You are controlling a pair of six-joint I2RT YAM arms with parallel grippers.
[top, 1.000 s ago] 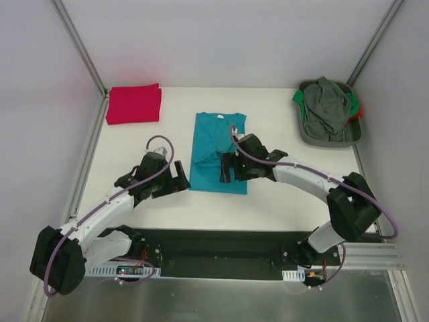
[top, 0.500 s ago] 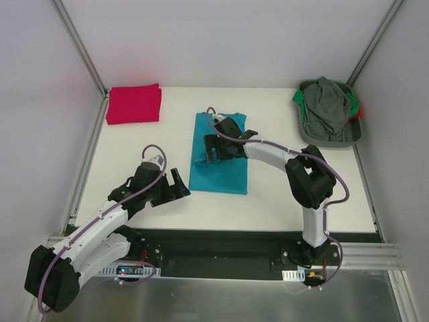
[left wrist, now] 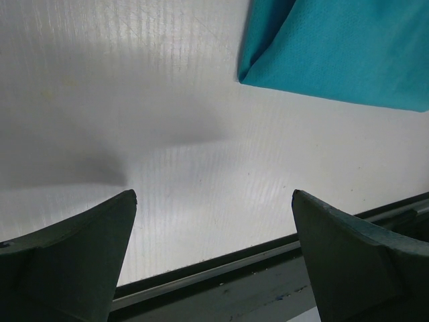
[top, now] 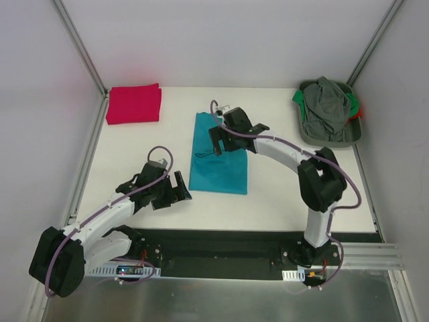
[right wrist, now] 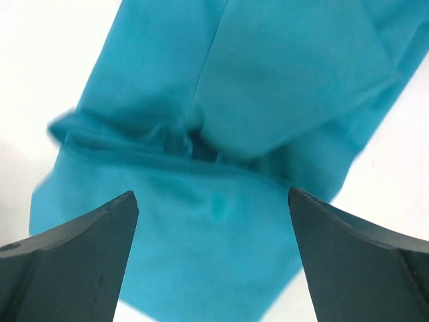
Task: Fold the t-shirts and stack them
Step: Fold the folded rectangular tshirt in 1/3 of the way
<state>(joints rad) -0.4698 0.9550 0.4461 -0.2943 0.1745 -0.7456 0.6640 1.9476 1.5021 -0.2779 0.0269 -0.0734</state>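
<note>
At the middle of the table point(top: 288, 191) I see the teal shirt point(top: 218, 168) folded into a long strip, my right gripper point(top: 221, 144) over its far half, jaws wide apart. My left gripper point(top: 173, 191), also spread and empty, hangs near its near-left corner; the folded red shirt point(top: 134, 104) lies far left

White table point(top: 281, 194), pale walls point(top: 221, 40), metal corner posts point(top: 80, 47), black rail point(top: 221, 245) along near edge, even light
</note>
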